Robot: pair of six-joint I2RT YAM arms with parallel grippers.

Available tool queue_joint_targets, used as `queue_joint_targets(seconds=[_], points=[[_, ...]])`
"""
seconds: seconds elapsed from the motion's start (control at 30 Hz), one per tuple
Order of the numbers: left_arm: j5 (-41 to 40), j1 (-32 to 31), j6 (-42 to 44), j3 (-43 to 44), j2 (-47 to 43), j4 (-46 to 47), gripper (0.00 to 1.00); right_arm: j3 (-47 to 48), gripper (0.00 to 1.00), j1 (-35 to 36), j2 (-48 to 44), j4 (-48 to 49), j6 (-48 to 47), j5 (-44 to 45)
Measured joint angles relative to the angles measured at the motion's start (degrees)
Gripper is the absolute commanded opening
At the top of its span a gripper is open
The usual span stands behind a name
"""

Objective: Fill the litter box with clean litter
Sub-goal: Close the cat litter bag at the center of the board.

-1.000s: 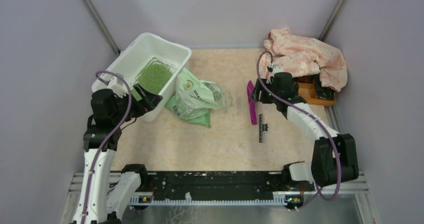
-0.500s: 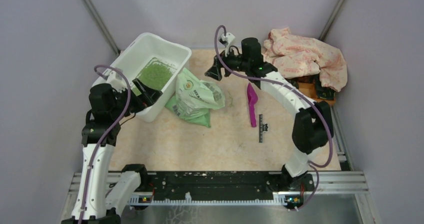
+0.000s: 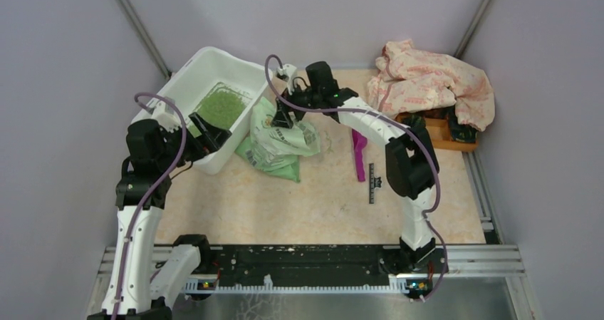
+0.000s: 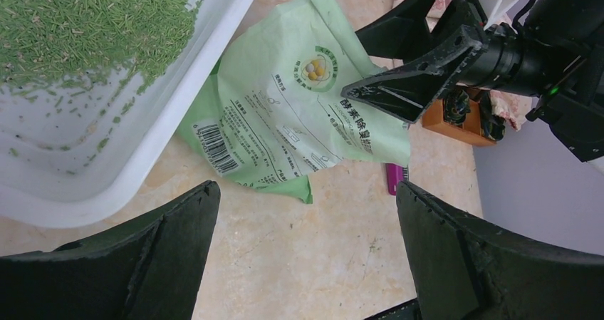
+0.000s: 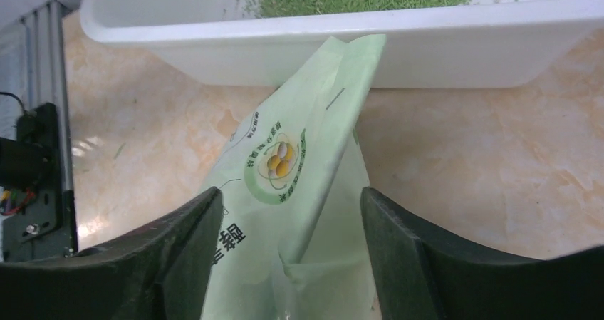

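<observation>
Litter (image 3: pixel 219 108) in box (image 3: pixel 194 78), bag (image 3: pixel 279 146) alongside

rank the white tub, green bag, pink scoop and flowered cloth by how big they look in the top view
white tub, with the flowered cloth close behind, too alike to be sure
green bag
pink scoop

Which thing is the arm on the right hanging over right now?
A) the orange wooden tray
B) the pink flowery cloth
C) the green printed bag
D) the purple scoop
C: the right gripper hangs open above the green bag, which lies against the litter box and takes up the middle of that wrist's view.
</observation>
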Motion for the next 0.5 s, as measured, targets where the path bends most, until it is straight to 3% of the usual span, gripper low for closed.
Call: queue_joint_targets(seconds=[0.1, 0.33, 0.5], points=[[0.15, 0.00, 0.00, 0.02, 0.07, 0.00, 0.99, 3.80, 0.02, 1.57, 1.84, -4.44, -2.29, 3.17], [0.20, 0.00, 0.00, 0.11, -0.13, -0.17, 0.99, 6.25, 0.00, 5.03, 2.80, -7.43, -3.15, 10.78], [0.48, 0.00, 0.00, 0.11, -0.83, -0.57, 0.99, 3.80, 0.00, 5.79, -3.17, -7.96, -0.13, 14.60]])
